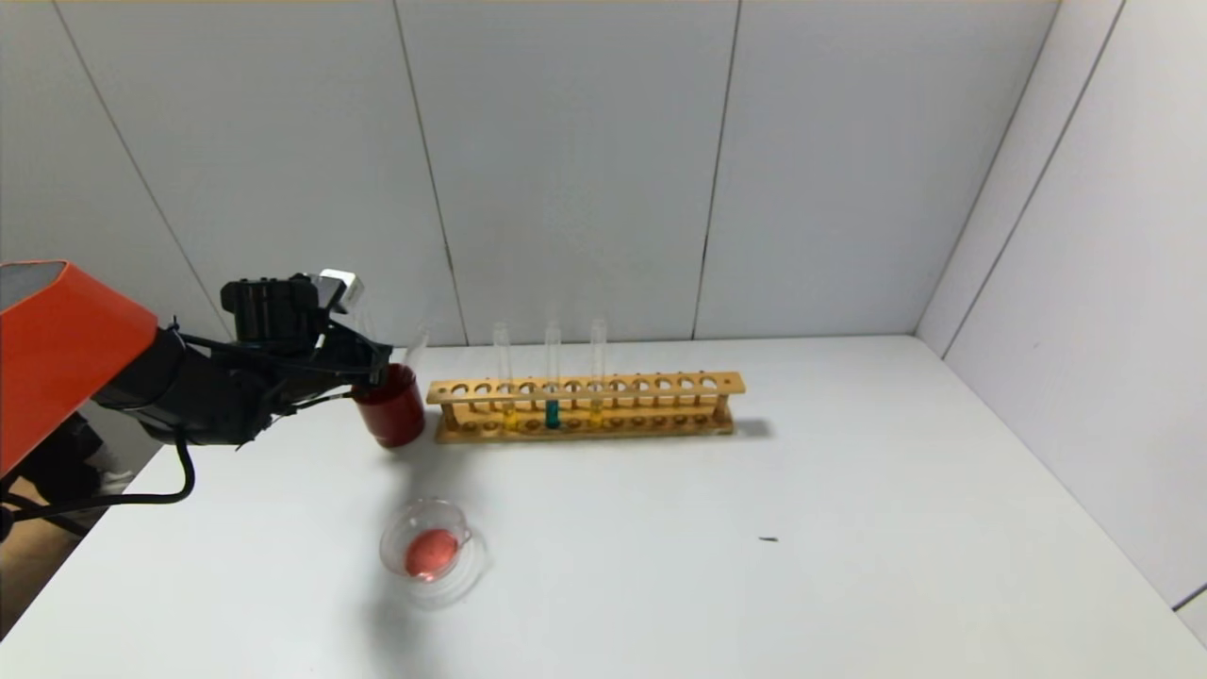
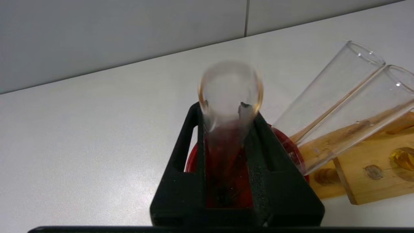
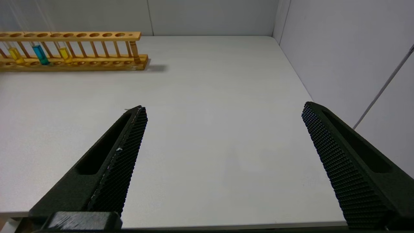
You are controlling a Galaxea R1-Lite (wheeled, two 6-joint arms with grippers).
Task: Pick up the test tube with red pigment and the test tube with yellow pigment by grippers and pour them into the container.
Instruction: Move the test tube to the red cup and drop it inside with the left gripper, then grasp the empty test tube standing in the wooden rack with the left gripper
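My left gripper [image 1: 372, 363] is over the dark red cup [image 1: 391, 407], shut on an upright clear test tube [image 2: 230, 94]. The tube shows no liquid, only an orange tint at its rim, and its lower end reaches into the cup [image 2: 291, 142]. The container [image 1: 429, 550], a low glass dish nearer me, holds red liquid. Two tubes with yellow pigment [image 1: 506, 377] [image 1: 597, 372] stand in the wooden rack [image 1: 585, 405], also seen from the right wrist [image 3: 15, 55] [image 3: 64, 54]. My right gripper [image 3: 223, 110] is open and empty above the table's near right part.
A teal-liquid tube [image 1: 552, 382] stands between the yellow ones. Two empty glass tubes [image 2: 333, 97] lean in the red cup beside my left fingers. The rack's end [image 2: 372, 168] is just past the cup. Walls close the back and right.
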